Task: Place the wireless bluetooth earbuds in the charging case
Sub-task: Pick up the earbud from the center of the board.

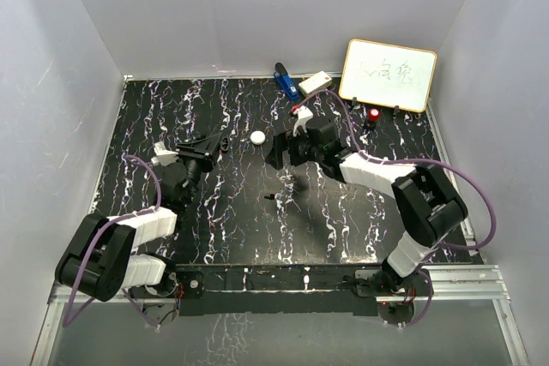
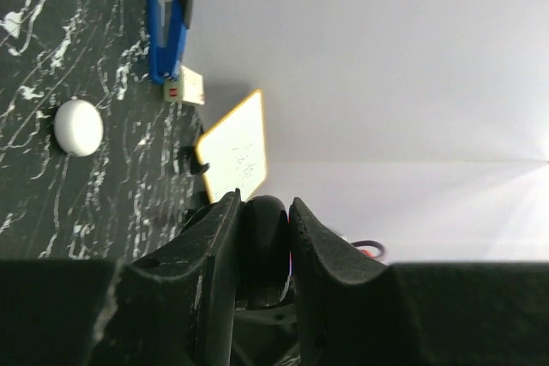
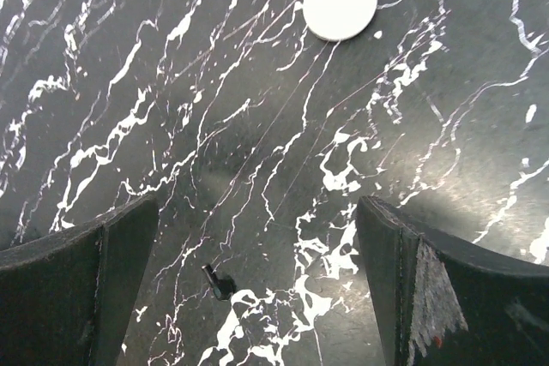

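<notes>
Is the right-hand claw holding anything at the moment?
No, the right gripper stands wide open over the table, gripping nothing, with a white round object lying ahead of it.

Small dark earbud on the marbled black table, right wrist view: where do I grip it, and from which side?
Probably pinch the small dark earbud across its thicker rounded end, coming straight down with the open right gripper. It lies flat, thin stem pointing up-left in the right wrist view, and sits left of centre between the fingers, so recentre first.
</notes>
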